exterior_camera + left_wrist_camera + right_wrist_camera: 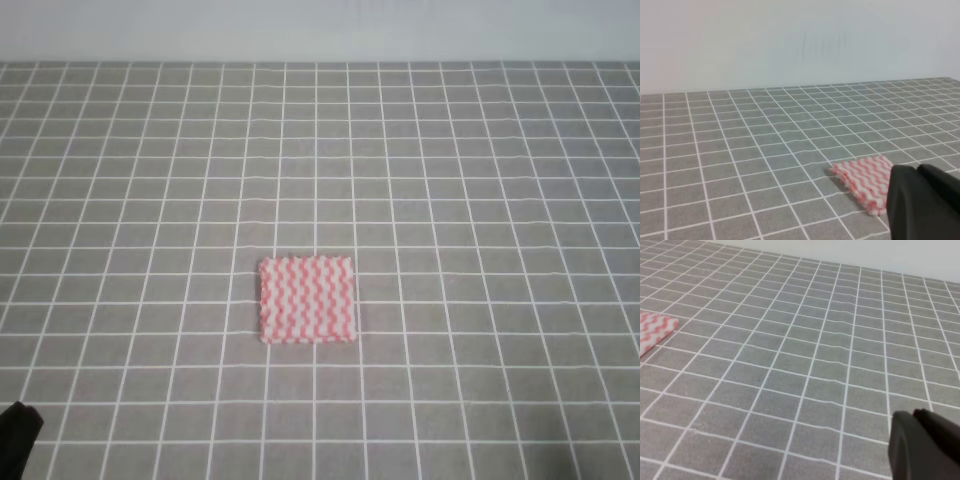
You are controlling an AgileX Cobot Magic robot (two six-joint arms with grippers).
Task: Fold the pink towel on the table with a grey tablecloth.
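The pink towel (307,300) lies flat as a small square about two grid squares wide, slightly below the middle of the table with a grey tablecloth (450,180). Nothing touches it. Only a black bit of my left gripper (15,437) shows at the bottom left corner, well away from the towel. In the left wrist view the towel (865,180) sits just beyond a dark part of the left gripper (922,202). The right wrist view has the towel's corner (655,330) at the far left and a dark part of the right gripper (925,445) at the bottom right. Neither gripper's jaws show in full.
Grey gridded cloth (740,150) stretches on all sides of the towel. A pale wall (320,30) runs along the table's far edge.
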